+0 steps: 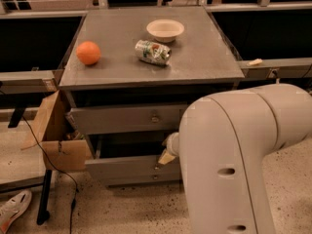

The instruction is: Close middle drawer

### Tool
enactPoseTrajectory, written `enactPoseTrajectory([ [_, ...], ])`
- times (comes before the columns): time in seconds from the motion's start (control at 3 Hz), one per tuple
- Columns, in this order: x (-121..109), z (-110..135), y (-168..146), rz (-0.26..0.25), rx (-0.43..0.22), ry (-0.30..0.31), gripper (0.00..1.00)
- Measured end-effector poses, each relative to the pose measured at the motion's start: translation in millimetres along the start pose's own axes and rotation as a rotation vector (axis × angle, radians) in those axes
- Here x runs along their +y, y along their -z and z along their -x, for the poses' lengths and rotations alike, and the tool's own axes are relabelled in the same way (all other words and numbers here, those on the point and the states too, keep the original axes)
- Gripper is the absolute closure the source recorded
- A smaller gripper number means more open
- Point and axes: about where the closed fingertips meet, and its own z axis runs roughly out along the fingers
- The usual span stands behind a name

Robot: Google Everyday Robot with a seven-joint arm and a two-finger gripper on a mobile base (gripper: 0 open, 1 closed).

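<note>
The middle drawer (126,168) of the grey cabinet is pulled out a little, and a dark gap shows above its flat front. Its small round knob (157,168) sits at the centre. The top drawer (122,120) above it is also pulled out. Only a strip of the lowest drawer (141,179) shows below. My gripper (167,152) is at the middle drawer's upper right edge, just above and right of the knob. My big white arm (234,160) hides most of the gripper.
On the cabinet top (204,62) lie an orange (88,53), a crushed can (152,51) and a white bowl (165,30). An open cardboard box (53,135) stands to the cabinet's left. A black cable (48,160) and a shoe (12,211) lie on the floor.
</note>
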Motion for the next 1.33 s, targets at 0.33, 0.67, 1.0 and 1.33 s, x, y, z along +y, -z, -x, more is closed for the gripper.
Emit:
enactPoseTrajectory([
  [0.33,2,-2,2,-0.003,0.001,0.0,1.0],
  [0.67,2,-14,13,-0.006,0.021,-0.009,0.82],
  [1.0,7,-16,20,0.0,0.021,-0.015,0.51],
  [1.33,9,-18,26,0.001,0.021,-0.017,0.28],
])
